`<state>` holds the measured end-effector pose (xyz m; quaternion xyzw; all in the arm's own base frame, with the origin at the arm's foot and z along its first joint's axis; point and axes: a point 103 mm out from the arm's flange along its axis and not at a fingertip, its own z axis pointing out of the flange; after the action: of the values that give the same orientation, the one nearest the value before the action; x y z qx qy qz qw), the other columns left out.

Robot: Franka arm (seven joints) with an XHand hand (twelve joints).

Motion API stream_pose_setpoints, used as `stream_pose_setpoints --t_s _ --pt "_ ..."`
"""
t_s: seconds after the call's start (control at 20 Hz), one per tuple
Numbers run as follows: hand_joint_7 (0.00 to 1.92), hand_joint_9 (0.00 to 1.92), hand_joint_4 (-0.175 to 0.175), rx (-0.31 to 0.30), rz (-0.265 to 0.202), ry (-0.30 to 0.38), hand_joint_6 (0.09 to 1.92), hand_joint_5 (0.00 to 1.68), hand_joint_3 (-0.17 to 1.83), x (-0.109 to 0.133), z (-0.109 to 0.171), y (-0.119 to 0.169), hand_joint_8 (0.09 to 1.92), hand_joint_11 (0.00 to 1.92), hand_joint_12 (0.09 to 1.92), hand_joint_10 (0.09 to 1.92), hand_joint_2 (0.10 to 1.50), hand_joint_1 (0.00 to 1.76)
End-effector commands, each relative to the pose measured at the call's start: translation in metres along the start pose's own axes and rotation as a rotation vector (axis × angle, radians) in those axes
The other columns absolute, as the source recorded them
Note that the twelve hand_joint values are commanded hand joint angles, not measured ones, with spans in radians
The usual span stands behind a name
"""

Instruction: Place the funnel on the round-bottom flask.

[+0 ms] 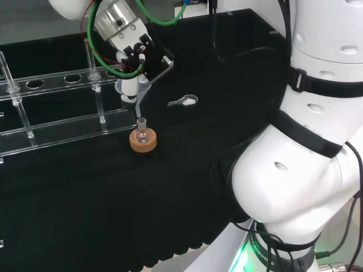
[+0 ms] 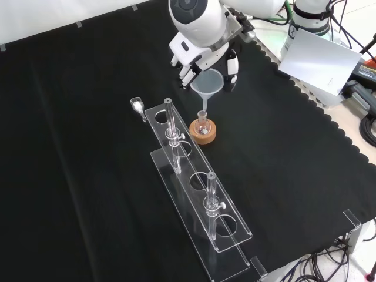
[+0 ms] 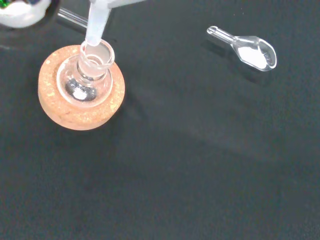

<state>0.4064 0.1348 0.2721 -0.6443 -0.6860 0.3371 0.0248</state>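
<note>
The clear plastic cone-shaped funnel (image 2: pixel 207 83) hangs in my hand (image 2: pixel 202 51), its thin stem pointing down so the tip sits right at the open mouth of the small clear glass round-bottom flask (image 2: pixel 203 124); in the wrist view the stem end (image 3: pixel 95 31) meets the rim of the neck, but I cannot tell whether it has entered. I hold the funnel by the wide bowl, my fingers (image 2: pixel 187 71) curled round its rim and pinching it. I judge it light and stiff, smooth enough to slip or tilt in my hold, so the rim is the right place to grip, leaving the stem free. The flask looks fragile and top-light on its round cork ring stand (image 2: pixel 202 133); a sideways nudge could tip it. Just beside it stands a clear acrylic tube rack (image 2: pixel 200 188), and farther off lies a small clear scoop holding white powder (image 3: pixel 252 51).
</note>
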Motion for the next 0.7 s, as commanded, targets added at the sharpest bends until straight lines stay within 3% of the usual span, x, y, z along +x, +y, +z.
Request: stream_pose_setpoints --t_s 0.05,0.7 --pt "0.97 1.23 -0.041 0.002 0.002 0.017 0.87 0.82 0.58 -0.004 0.0063 0.0041 0.92 0.64 1.28 0.64 0.63 0.85" --pt "0.97 1.23 -0.041 -0.002 -0.002 0.034 0.87 0.83 0.58 -0.0056 0.0132 0.0097 0.92 0.64 1.28 0.64 0.63 0.85"
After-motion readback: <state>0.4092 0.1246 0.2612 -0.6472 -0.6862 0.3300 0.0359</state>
